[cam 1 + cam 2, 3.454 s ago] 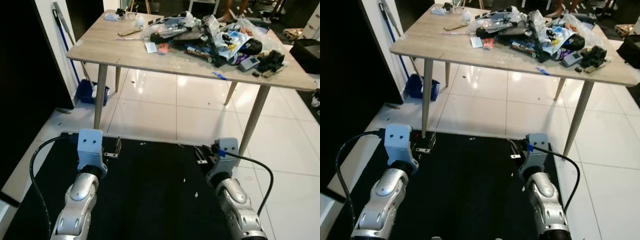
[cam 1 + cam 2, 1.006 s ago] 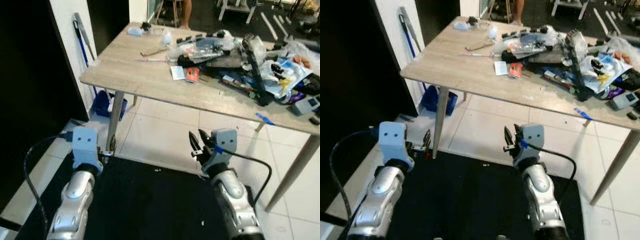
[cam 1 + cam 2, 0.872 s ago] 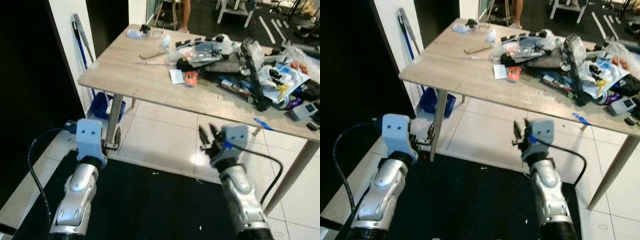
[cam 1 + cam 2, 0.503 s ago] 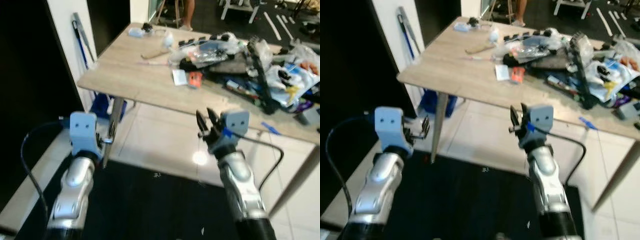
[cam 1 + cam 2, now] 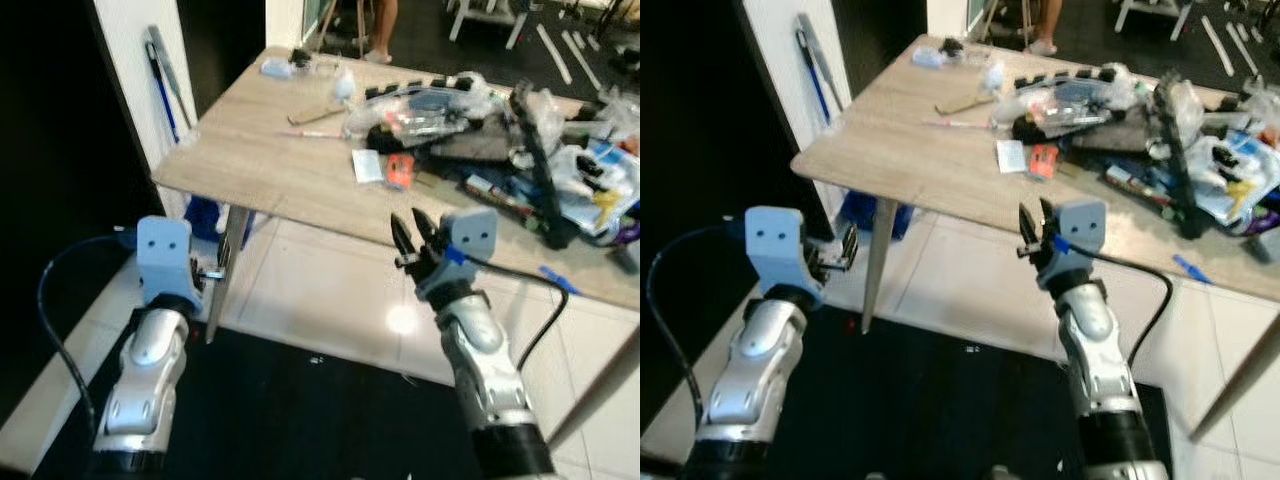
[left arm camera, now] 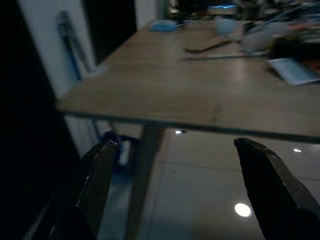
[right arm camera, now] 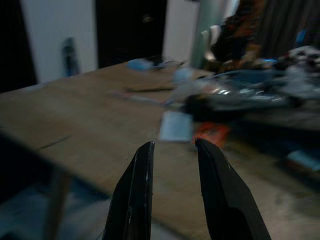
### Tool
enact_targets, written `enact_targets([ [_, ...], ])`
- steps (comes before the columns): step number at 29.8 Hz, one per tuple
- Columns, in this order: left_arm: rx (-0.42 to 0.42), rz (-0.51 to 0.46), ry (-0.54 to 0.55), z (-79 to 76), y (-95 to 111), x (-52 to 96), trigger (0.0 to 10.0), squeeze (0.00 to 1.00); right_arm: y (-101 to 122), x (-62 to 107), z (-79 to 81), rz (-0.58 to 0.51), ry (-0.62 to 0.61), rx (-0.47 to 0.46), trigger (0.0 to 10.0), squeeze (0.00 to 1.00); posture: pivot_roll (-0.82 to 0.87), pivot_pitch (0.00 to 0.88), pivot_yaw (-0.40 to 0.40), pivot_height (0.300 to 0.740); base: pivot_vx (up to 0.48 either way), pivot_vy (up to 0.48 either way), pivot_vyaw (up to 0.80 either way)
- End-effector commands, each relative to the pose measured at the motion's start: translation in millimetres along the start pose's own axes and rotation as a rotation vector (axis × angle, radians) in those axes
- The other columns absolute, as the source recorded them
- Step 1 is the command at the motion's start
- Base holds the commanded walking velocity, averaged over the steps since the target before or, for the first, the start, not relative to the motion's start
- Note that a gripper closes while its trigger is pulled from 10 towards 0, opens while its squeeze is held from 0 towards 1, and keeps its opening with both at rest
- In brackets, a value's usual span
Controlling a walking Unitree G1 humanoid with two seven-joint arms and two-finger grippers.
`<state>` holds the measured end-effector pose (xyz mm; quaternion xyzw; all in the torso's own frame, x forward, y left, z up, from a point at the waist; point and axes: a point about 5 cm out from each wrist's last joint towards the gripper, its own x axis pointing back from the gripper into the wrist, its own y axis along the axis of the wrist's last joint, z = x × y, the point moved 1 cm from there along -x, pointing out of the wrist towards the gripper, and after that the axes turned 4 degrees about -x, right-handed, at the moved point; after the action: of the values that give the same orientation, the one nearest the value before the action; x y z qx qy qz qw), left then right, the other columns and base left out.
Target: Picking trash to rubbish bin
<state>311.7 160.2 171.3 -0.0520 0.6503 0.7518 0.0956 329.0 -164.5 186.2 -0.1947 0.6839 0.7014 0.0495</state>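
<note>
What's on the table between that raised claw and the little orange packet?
Only bare wooden table lies between the right gripper and the orange packet; the right wrist view shows that stretch too.

Both forearms are rounded silver shells with dark joints. Each wrist carries a pale blue-grey boxy block with two small dark screw holes, and a black cable loops from it. The left gripper (image 5: 213, 272) and right gripper (image 5: 417, 237) end in long, tapered black fingers (image 7: 134, 190).

L arm (image 5: 140, 370) raised fwd, L gripper (image 6: 175, 165) fingers spread wide. R arm (image 5: 485, 360) raised higher, R gripper (image 5: 414, 233) fingers narrowly parted, holding nothing.
</note>
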Motion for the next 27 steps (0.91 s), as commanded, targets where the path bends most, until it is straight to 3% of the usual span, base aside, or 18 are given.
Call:
enact_targets([
  [1,-0.005,0.019,0.01,4.1,-3.4,3.6,10.0,0.0,-4.1,1.9,3.1,0.017,0.004,-0.012,10.0,0.0,-0.01,0.146,-0.062,0.74,0.281,0.0,0.0],
  [27,-0.005,0.027,-0.018,-1.7,-4.8,5.1,10.0,0.0,-10.5,9.2,-5.8,0.053,-0.049,-0.005,10.0,0.0,-0.02,0.132,-0.055,0.74,0.282,0.0,0.0],
])
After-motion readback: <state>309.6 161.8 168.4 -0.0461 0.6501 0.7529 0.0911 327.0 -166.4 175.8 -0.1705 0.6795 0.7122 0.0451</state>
